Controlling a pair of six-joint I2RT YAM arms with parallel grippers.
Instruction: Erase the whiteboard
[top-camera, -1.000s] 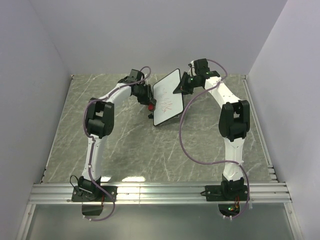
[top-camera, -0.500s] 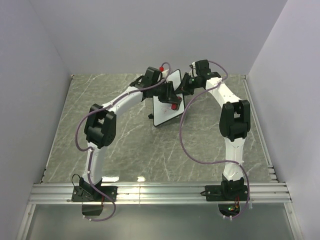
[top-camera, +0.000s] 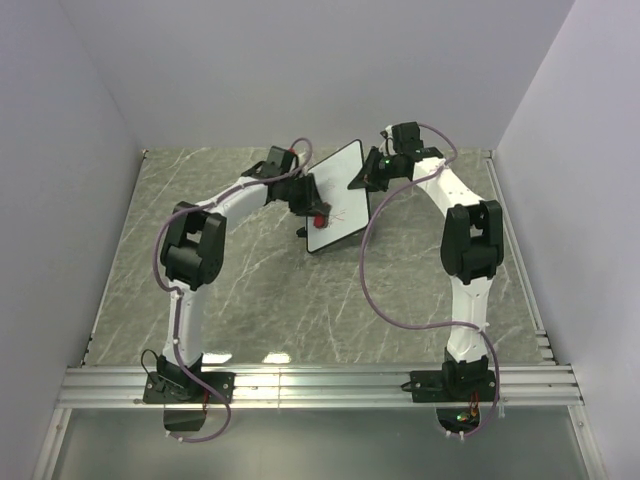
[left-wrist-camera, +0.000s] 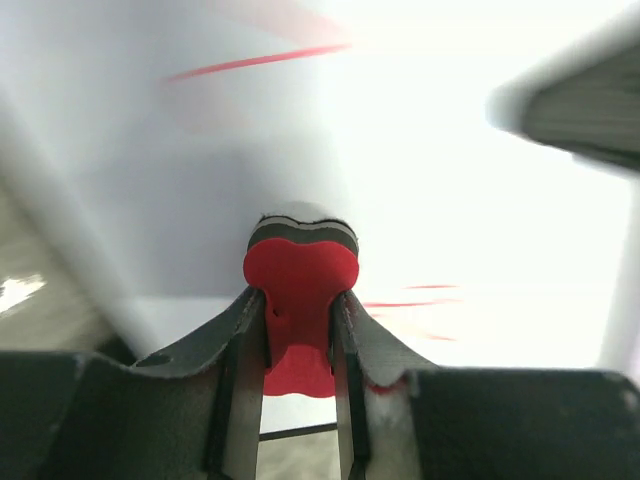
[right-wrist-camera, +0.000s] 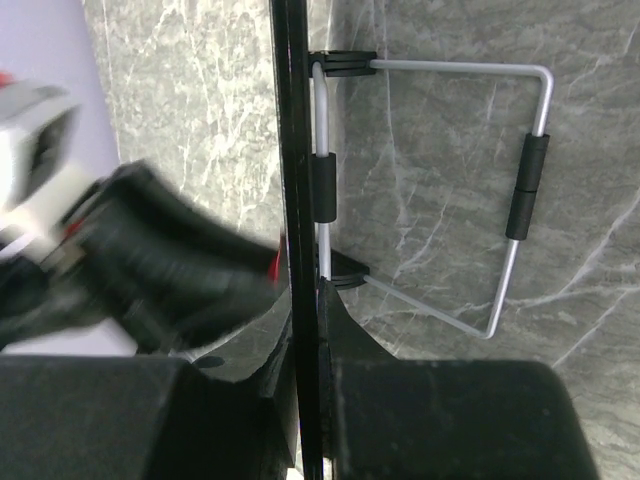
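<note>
Red strokes (left-wrist-camera: 258, 62) mark the whiteboard (top-camera: 335, 195), propped at the far middle of the table (top-camera: 250, 270), its edge clamped in your right gripper (right-wrist-camera: 305, 340) — you look mid-wipe, left gripper (left-wrist-camera: 298, 300) pinching the eraser (left-wrist-camera: 300, 268) against it, so sweep across those strokes next.

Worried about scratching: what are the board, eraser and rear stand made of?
Board: glossy white, likely coated plastic; it glares. Eraser: matte red plastic, seemingly, with a dark felt-like pad at its tip. Stand: bent silvery wire, likely metal, with black sleeves.
</note>
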